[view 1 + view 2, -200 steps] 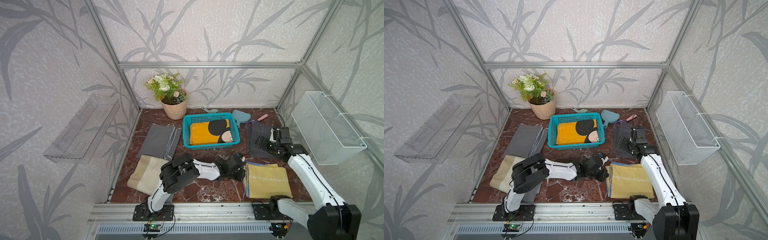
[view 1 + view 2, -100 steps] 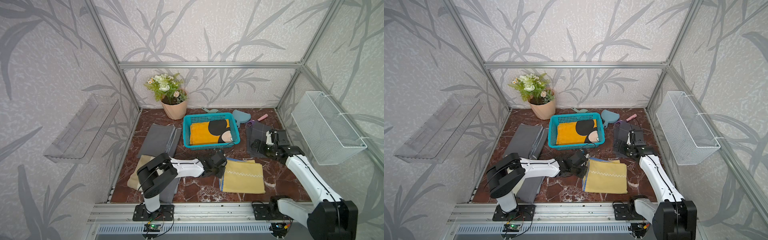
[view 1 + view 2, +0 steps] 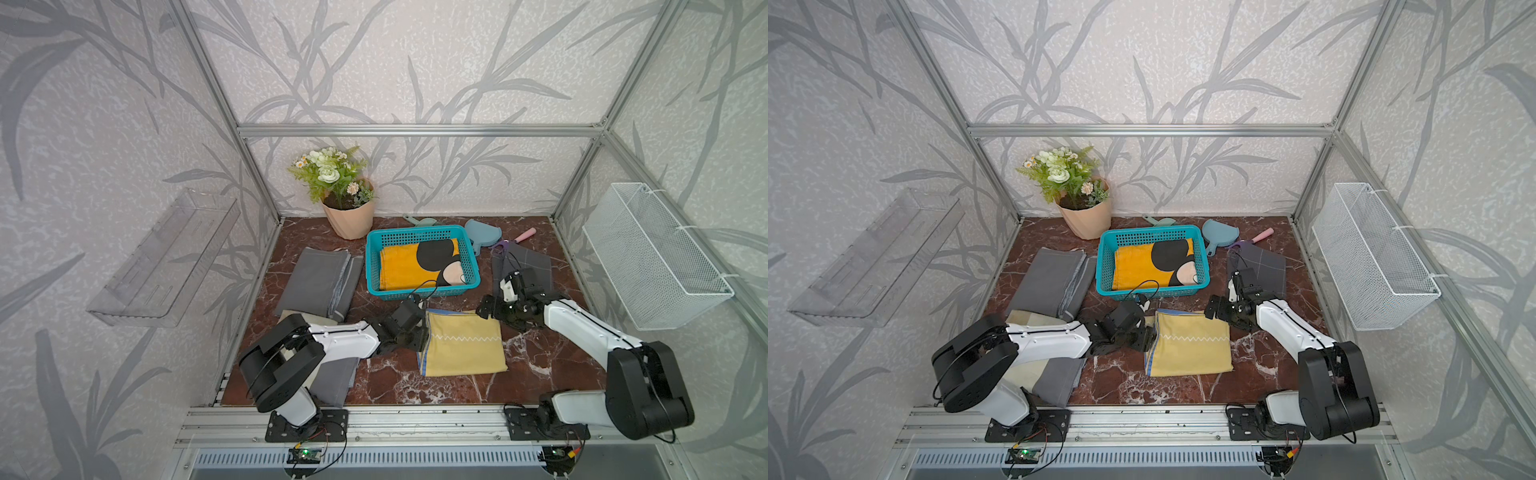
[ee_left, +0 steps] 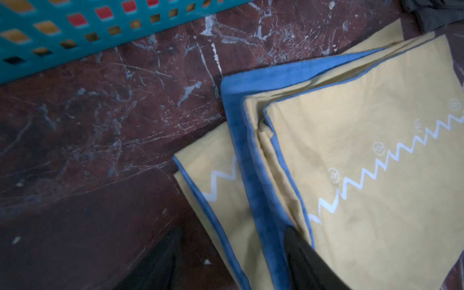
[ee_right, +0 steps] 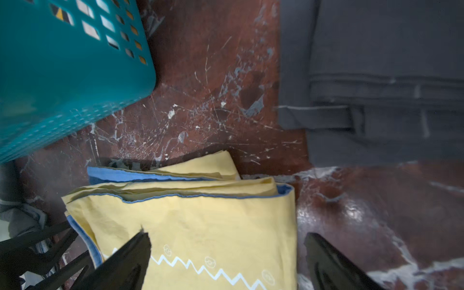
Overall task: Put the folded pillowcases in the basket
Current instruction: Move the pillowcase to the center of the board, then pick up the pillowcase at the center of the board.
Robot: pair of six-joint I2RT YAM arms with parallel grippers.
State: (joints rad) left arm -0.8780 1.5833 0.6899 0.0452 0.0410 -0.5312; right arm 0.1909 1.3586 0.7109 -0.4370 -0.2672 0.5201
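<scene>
Both top views: folded yellow pillowcase [image 3: 463, 349] flat on table [image 3: 540, 365], just beside teal basket [image 3: 422, 291], not inside.
Left wrist: left gripper [image 4: 231, 261] jaws apart astride blue-trimmed edge; pinch every layer.
Right wrist: right gripper [image 5: 226, 261] spread wide over other side; clamp likewise, lift level.

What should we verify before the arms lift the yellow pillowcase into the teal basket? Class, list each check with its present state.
1. The pillowcase lies folded flat on the table: ok.
2. The left jaws stand open, straddling its edge: ok.
3. The right jaws stand open at its corner nearer the basket: ok.
4. The pillowcase is gripped: not ok; neither arm holds it.
5. Room in the basket: cannot tell; an orange cloth already lies inside.
</scene>
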